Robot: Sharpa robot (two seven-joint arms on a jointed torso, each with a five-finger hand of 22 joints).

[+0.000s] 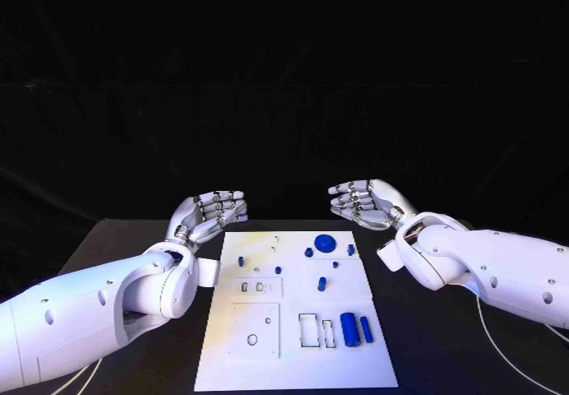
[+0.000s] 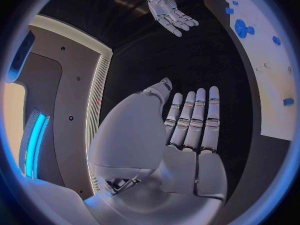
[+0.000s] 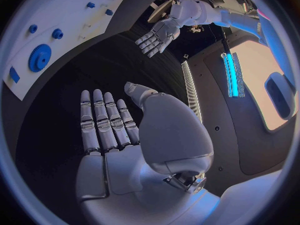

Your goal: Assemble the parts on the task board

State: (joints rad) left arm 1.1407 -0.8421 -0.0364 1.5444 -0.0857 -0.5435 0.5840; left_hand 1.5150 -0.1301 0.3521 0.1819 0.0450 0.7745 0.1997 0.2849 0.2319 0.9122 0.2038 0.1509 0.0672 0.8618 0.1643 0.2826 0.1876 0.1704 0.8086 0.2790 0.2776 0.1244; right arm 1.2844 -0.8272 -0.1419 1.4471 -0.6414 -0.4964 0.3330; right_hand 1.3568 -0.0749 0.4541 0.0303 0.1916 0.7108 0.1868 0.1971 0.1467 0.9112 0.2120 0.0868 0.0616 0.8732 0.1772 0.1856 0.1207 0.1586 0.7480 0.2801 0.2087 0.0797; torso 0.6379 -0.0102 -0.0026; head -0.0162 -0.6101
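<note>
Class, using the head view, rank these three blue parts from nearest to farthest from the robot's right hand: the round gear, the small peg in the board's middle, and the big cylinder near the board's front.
From the right hand:
1. Round gear, far end of the task board.
2. Small peg, mid-board.
3. Big cylinder, near the front, right side.

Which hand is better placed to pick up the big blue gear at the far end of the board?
Probably the right hand: open, empty, and nearer the gear than the left hand.
</note>
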